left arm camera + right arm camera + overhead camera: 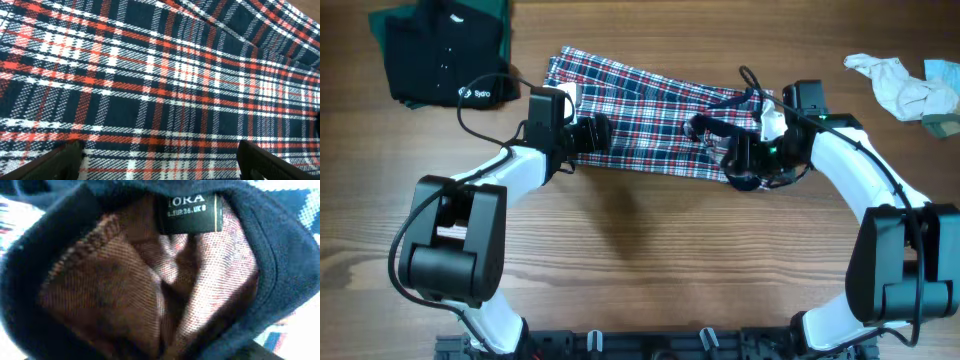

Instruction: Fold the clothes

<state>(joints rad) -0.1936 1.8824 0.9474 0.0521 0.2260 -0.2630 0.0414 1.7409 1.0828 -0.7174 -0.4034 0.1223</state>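
Note:
A red, white and navy plaid garment (650, 110) lies spread across the middle of the table. My left gripper (595, 133) is at its left end. In the left wrist view its two fingers (160, 162) stand wide apart and open over the flat plaid cloth (160, 80). My right gripper (735, 155) is at the garment's right end, at the dark waistband. The right wrist view is filled by bunched cloth, showing the brownish inside (150, 280) and a black size label (192, 212). A fold lies between the closing jaws, and the fingers themselves are hidden.
A folded dark garment on green cloth (440, 50) lies at the back left. A crumpled white and pale green pile (910, 85) lies at the back right. Bare wooden table (650, 260) stretches in front of the plaid garment.

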